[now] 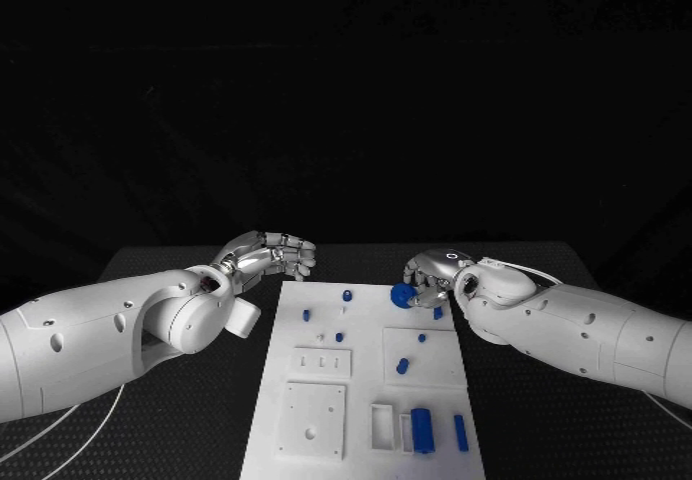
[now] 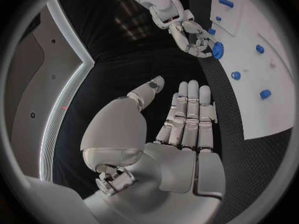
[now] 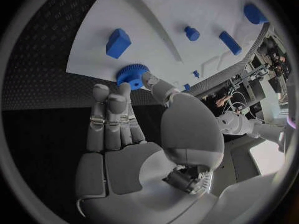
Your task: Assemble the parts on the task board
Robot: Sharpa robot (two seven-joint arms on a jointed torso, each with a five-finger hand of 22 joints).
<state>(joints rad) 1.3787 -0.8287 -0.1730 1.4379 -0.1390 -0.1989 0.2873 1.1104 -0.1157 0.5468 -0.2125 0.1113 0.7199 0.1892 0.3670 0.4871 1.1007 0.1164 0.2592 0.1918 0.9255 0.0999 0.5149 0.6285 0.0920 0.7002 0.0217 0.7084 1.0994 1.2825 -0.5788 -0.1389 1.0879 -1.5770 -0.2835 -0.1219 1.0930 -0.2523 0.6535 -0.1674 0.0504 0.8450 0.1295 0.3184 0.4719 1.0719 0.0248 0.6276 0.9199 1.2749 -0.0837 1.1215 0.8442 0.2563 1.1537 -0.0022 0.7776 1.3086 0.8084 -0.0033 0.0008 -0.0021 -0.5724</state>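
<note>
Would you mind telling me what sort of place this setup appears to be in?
Probably a robotics lab test bench: a white task board with small blue parts lies on a black table, and the right hand holds a blue gear.

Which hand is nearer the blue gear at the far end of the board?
Right. The right hand pinches the blue gear at the task board's far end. The left hand hovers open off the board's far left corner, apart from it.

The left silver many-fingered hand (image 1: 270, 256) hovered with fingers apart, holding nothing. The right silver many-fingered hand (image 1: 433, 276) pinched a small blue toothed wheel (image 1: 404, 294).
</note>
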